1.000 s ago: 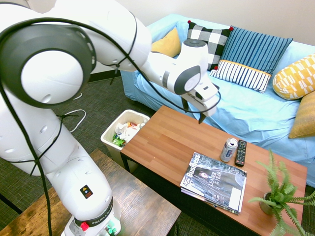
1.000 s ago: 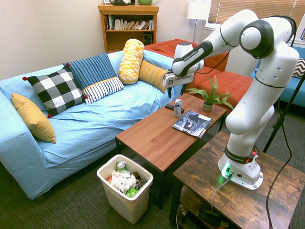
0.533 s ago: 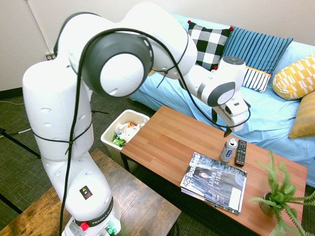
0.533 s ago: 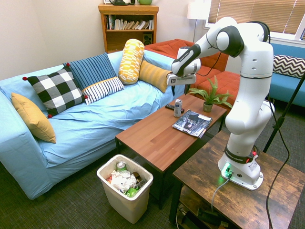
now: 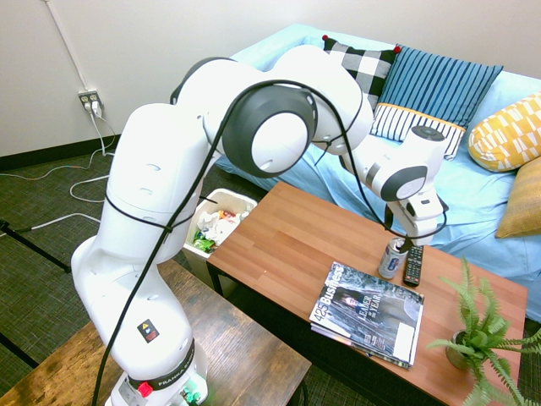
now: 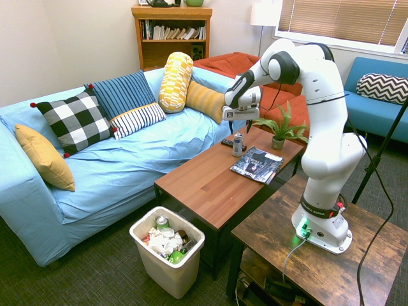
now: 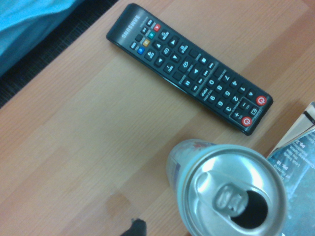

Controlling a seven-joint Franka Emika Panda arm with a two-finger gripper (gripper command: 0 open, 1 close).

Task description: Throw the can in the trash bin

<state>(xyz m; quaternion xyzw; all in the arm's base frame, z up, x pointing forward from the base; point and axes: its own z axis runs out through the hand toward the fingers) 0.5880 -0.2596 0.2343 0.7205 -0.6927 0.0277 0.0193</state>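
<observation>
First exterior view: we see the can (image 5: 393,257) upright on the wooden tabletop (image 5: 287,245), just beside the black remote (image 5: 413,263) and near the magazine (image 5: 368,313). The gripper (image 5: 407,243) hangs just above the can; it is open.

Second exterior view: the can (image 6: 238,144) stands at the tabletop's sofa-side far end. The trash bin (image 6: 168,252), full of waste, sits on the floor well apart.

Wrist view: the can's opened top (image 7: 232,194) lies close below, apart from the remote (image 7: 190,66).
</observation>
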